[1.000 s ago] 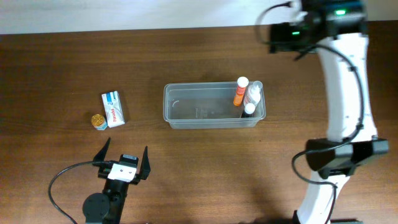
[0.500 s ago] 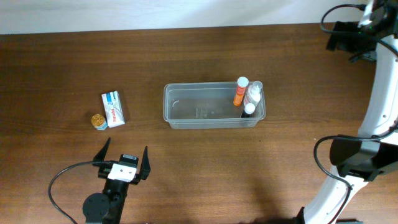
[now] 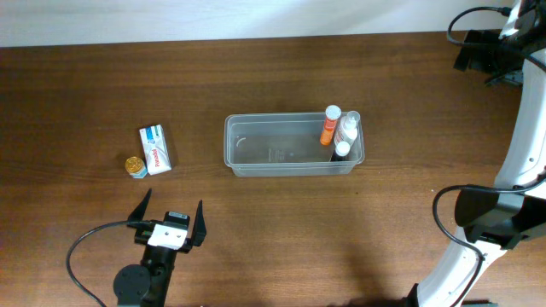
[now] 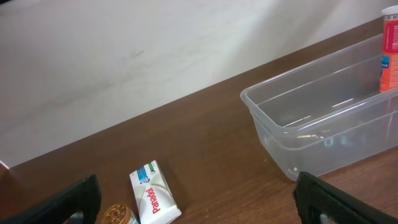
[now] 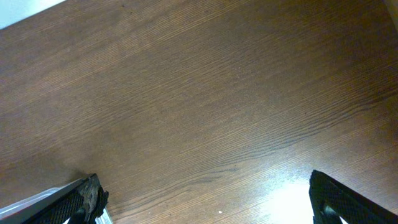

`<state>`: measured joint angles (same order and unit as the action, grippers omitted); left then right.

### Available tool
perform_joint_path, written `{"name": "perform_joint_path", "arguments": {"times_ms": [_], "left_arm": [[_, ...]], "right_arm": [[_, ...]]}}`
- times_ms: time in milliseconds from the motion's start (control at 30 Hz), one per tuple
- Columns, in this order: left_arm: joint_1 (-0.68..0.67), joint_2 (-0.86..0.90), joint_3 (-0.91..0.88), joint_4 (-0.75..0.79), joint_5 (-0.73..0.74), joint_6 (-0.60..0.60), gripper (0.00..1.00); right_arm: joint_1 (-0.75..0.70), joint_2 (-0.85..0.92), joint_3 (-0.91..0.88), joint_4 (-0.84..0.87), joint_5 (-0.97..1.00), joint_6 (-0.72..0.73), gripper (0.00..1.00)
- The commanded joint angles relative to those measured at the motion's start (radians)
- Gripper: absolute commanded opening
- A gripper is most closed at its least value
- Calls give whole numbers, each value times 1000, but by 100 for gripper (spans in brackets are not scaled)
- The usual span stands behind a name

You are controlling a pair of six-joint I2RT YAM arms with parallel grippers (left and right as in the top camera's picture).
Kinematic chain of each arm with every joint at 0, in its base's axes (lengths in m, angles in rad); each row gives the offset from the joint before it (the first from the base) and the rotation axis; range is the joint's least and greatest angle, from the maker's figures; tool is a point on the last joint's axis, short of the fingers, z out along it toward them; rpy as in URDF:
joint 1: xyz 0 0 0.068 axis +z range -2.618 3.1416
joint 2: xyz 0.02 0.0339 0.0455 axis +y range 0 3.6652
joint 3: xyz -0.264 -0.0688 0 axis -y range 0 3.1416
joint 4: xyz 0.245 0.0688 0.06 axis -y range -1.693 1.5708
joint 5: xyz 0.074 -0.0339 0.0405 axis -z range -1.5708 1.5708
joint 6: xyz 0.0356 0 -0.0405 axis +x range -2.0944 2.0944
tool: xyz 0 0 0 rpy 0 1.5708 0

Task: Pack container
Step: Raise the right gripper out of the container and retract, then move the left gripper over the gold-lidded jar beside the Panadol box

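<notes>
Leftward of the container (image 3: pixel 290 169) lies a box (image 3: pixel 155 148) — "Panadol".

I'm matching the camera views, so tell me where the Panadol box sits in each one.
Overhead: the Panadol box lies left of centre, well left of the clear container.
Left wrist: bottom edge, left of centre, with the container to its right.
Right wrist: not in it; mostly wooden table shows.
Shared landmark: the gold-lidded jar beside the box.
</notes>
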<state>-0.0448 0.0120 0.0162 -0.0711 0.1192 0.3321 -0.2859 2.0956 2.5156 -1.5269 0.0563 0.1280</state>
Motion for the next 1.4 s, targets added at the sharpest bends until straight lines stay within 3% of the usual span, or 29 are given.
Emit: {"name": "perform_joint_path", "arguments": {"times_ms": [0,533,700,800,1033,1133,1167,1367], "left_arm": [[5,-7,-8,2,-7,-6,99],[5,-7,-7,2,5,-13,99],[4,-7,-3,111,105,-129,99],[4,3,43,134,73,-208,99],[16,245,368,-124,-88,-227,100],[50,449,556,-261,-129,-227,99],[84,598,680,-350,-127,-227,99],[154,995,1003,-662,-92,-227,99]], "right_arm": [[-3,-25,18,-3,8,3,98],[-3,-25,18,-3,8,3,98],[-3,-25,18,-3,8,4,98],[-3,-25,18,-3,8,3,99],[-3,-24,18,-3,8,4,98],[-3,-25,18,-3,8,4,98],[-3,-25,18,-3,8,4,98],[-3,-25,18,-3,8,4,98]]}}
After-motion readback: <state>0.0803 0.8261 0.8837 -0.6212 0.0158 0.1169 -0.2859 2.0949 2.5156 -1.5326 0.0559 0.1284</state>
